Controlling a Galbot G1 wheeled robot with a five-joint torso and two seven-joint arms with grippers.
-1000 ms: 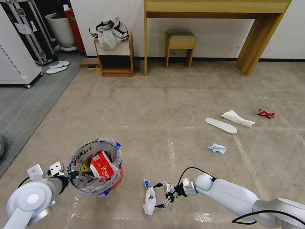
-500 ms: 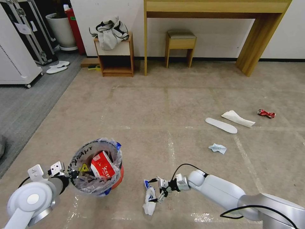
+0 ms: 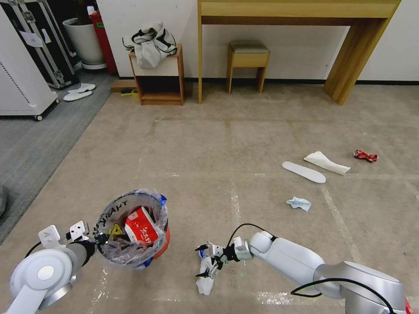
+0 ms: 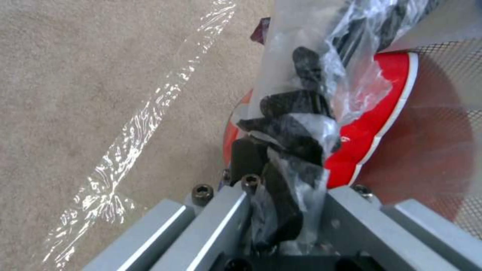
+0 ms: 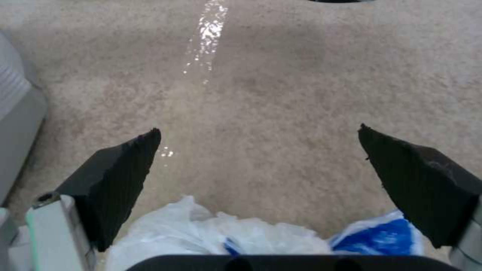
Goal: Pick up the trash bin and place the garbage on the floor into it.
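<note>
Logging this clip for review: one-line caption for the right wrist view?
Right tool open, black fingers straddling a white-blue wrapper lying on the beige carpet.

"THANK" (partly) on bin liner (image 3: 114, 208)

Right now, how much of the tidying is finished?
Partly. The left gripper holds the trash bin, a red-and-white carton inside. The right gripper, open, straddles a white-blue wrapper. Left on the floor: slipper, tissue, can, small wrapper.
</note>
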